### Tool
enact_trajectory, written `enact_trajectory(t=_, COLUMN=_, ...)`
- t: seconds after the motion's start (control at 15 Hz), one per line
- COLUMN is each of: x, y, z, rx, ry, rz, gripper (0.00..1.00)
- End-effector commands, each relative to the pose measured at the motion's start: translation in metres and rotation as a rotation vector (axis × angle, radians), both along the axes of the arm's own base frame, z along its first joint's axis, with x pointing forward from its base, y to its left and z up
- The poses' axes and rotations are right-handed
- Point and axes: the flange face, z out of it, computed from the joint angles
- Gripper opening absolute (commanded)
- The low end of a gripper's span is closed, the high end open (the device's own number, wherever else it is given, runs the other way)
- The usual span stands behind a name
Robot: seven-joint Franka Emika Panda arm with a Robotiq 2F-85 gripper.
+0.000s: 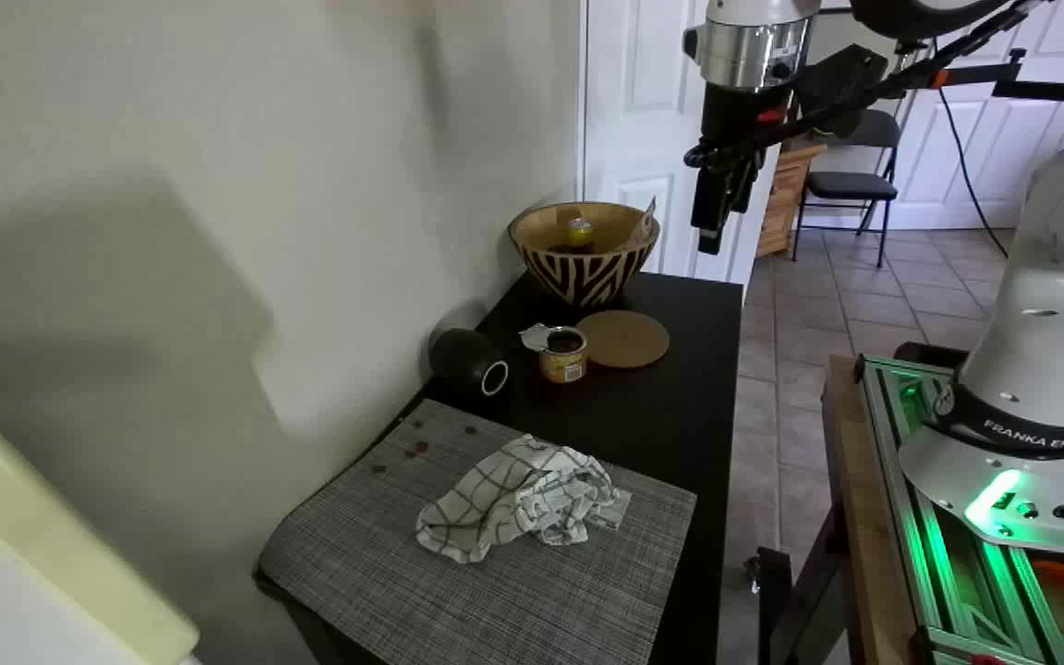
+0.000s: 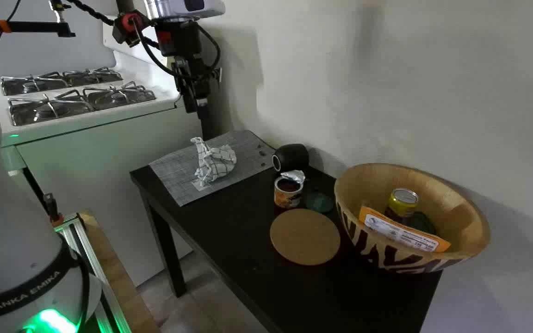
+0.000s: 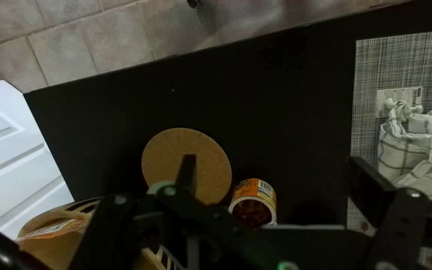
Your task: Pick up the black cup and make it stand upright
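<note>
The black cup lies on its side close to the wall, just beside a corner of the placemat, its pale-ringed end turned away from the wall toward the long outer edge of the tabletop. Room is tight on the wall side; on the other, a broad dark strip of tabletop stretches from the can and the flat disc out to that edge, with tiled floor beyond. The gripper hangs over the tabletop, well apart from the cup, its fingers spread wide. The cup is plain and dark, with rounded, bulging sides. The can stands upright near it, orange-labelled, its crinkled silvery foil lid peeled back. The disc is round, tan and finely speckled like cork. A flared wooden bowl with zebra-like dark stripes stands by the wall, holding a yellow-topped tin and an orange packet. A crumpled checked cloth rests on the grey woven placemat.
</note>
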Motion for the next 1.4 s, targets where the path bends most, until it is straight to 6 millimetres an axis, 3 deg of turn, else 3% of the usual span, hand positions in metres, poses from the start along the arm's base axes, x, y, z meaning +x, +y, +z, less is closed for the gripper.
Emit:
enact_trajectory(t=0.0, x=0.000, y=0.000, z=0.001, rx=0.000, ry=0.001, rz=0.000, gripper=1.00)
enact_trajectory(t=0.33, x=0.007, y=-0.005, z=0.002, rx=0.039, ry=-0.027, rz=-0.031, gripper=1.00)
enact_trajectory(t=0.6, x=0.039, y=-0.045, z=0.004, rx=0.186, ry=-0.108, rz=-0.045, gripper=1.00)
enact_trajectory(t=0.93, x=0.086, y=-0.107, z=-0.007, rx=0.323, ry=-0.098, rz=0.190, gripper=1.00)
enact_trajectory(t=1.13, x=0.116, y=-0.133, z=-0.014, rx=0.363, ry=-0.028, rz=0.314, gripper=1.00)
enact_trajectory(t=1.2, x=0.089, y=-0.126, z=-0.008, rx=0.321, ry=-0.081, rz=0.254, gripper=1.00)
enact_trajectory(t=1.33, x=0.107, y=-0.136, z=-0.012, rx=0.337, ry=-0.053, rz=0.290, gripper=1.00)
